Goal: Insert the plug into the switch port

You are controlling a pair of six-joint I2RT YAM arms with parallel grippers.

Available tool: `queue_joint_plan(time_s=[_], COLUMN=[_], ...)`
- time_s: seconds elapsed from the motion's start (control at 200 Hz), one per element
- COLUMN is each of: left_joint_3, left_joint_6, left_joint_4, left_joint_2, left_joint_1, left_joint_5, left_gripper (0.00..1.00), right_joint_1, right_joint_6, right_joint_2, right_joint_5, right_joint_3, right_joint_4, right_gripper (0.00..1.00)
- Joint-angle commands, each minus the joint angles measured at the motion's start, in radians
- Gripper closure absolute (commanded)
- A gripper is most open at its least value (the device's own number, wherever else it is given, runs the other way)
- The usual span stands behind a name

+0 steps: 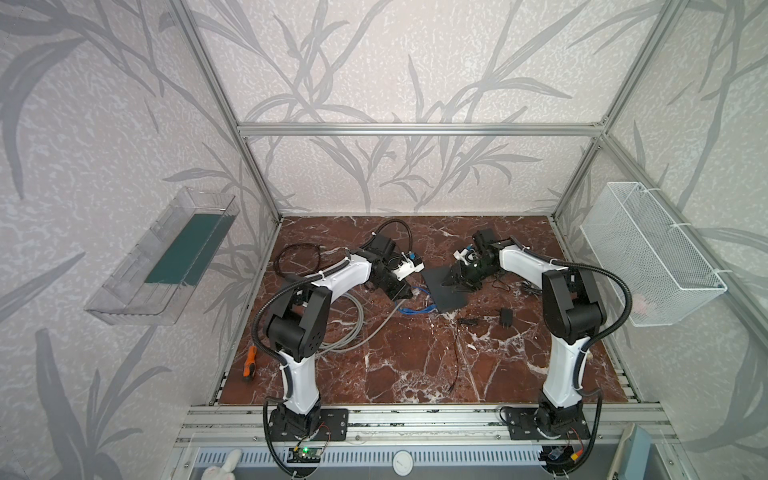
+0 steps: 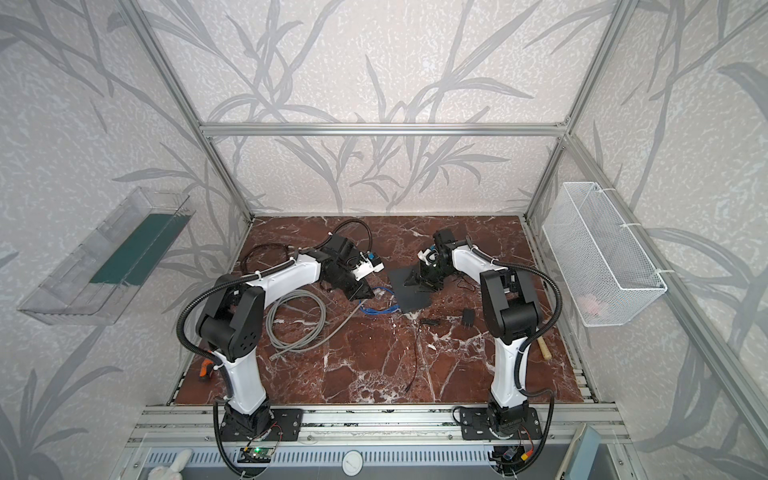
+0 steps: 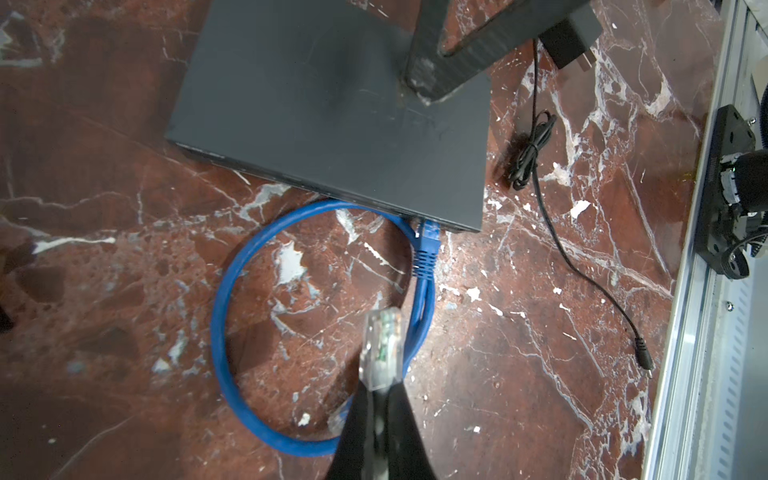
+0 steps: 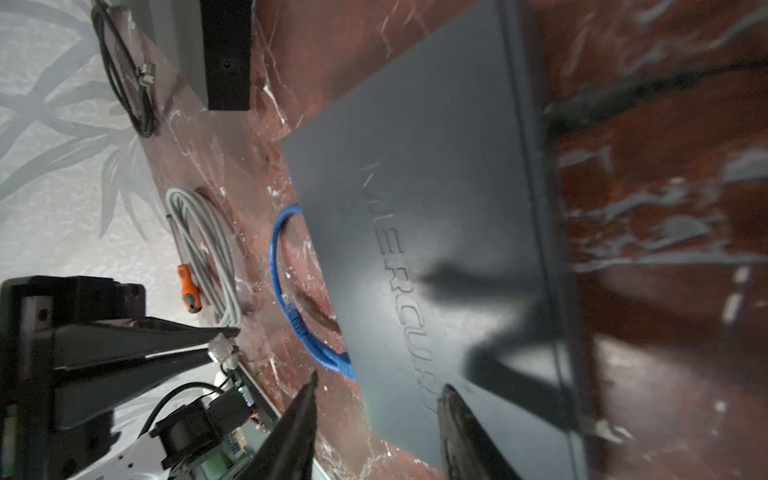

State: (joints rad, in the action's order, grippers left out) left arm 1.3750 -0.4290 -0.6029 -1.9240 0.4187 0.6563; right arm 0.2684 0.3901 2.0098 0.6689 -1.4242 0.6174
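Got the clear plug pinched tight by its back end in the left gripper, hanging over the blue cable loop, just short of the switch and not touching it. Can make it out best in the left wrist view; pretty much lost under the gripper in both top views. Runs lengthwise in line with the fingers, nose aimed at the switch's port edge, leaning a bit off square. Same view, spotted a blue connector already seated near the switch corner. Over in the right wrist view, can read MERCURY on the lid and see the right gripper spread wide, one fingertip above the lid, the other over the marble table.
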Motion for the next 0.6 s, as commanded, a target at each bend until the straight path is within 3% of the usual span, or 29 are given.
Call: queue_joint_plan(time_s=[0.0, 0.29, 0.6], left_joint_3=[0.092, 0.365, 0.583], left_joint_6=[-0.092, -0.151, -0.166], left_joint_4=[-0.141, -0.281, -0.403], left_joint_2=[-0.06, -0.254, -0.419], left_joint_1=[-0.018, -0.022, 0.008], left_joint_5=[0.022, -0.021, -0.046], left_gripper=[0.96, 0.96, 0.96], right_joint_1=[0.001, 0.001, 0.001], right_joint_6=[-0.093, -0.173, -0.217], right_joint_2=[-0.026, 0.023, 0.121], right_joint_5=[-0.14, -0.255, -0.234], right_joint_3=[-0.034, -0.081, -0.173], right_joint_4=[0.035, -0.002, -0.039], right_gripper=[0.49, 0.45, 0.41])
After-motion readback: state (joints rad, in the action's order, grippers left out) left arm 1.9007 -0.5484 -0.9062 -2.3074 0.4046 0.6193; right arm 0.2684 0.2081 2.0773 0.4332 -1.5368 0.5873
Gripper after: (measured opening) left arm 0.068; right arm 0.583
